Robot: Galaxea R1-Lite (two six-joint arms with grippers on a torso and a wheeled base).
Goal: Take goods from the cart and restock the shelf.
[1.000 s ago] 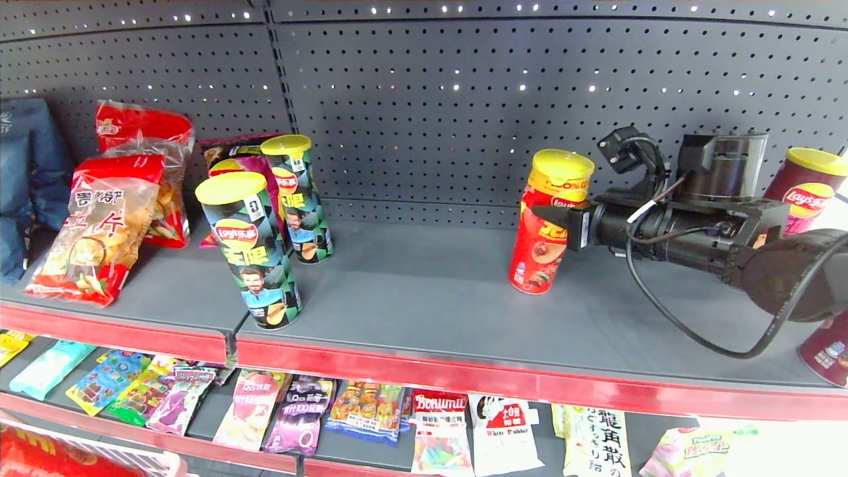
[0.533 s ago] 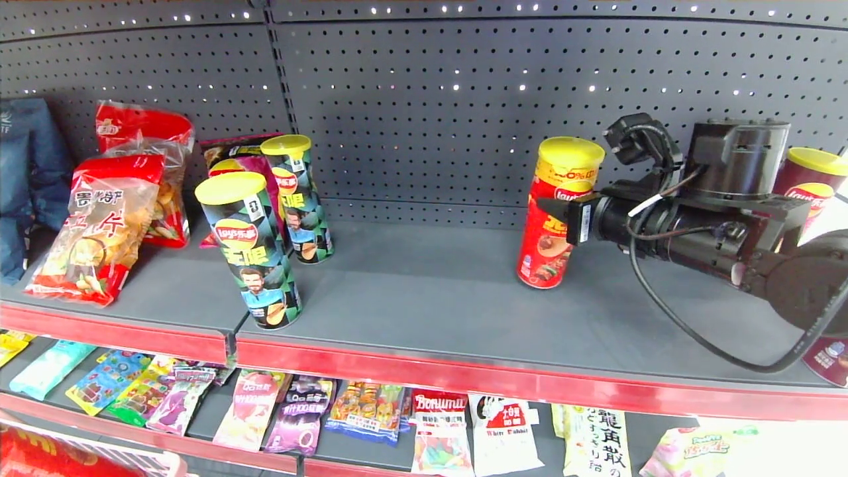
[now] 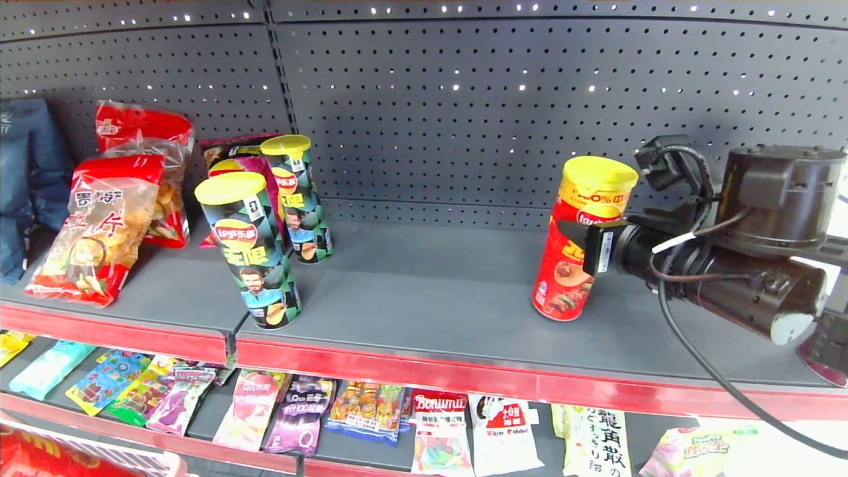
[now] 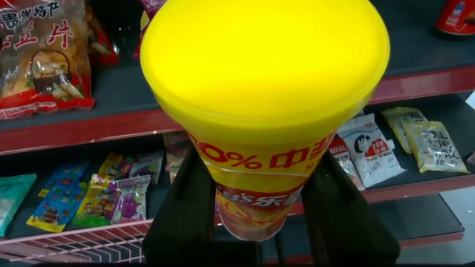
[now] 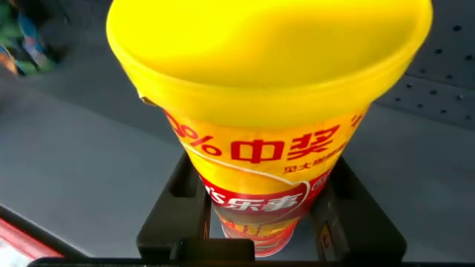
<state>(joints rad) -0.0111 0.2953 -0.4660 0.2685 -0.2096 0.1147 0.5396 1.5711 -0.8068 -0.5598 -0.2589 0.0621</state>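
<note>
Fingers [image 5: 178, 211] on my right gripper [image 3: 578, 244] pinch the red can [image 3: 563, 285] mid-body; it leans, base nearly on shelf [image 3: 430, 298]. Left gripper [image 4: 263, 211] grips another can [image 4: 267, 74].

The upper shelf [image 3: 424, 291] is a grey board with a red front rail [image 3: 464, 381] and a perforated back panel [image 3: 430, 119].

Contents, from the robot's left:
- two red snack bags [image 3: 99, 228], one behind the other
- two patterned canisters [image 3: 250, 252] with yellow lids, upright, one nearer the rail
- a purple bag [image 3: 232, 156] against the panel
- a red canister [image 3: 563, 291], tilted, with its base at the board

The lower shelf [image 3: 218, 404] carries a row of flat packets [image 3: 364, 407].
</note>
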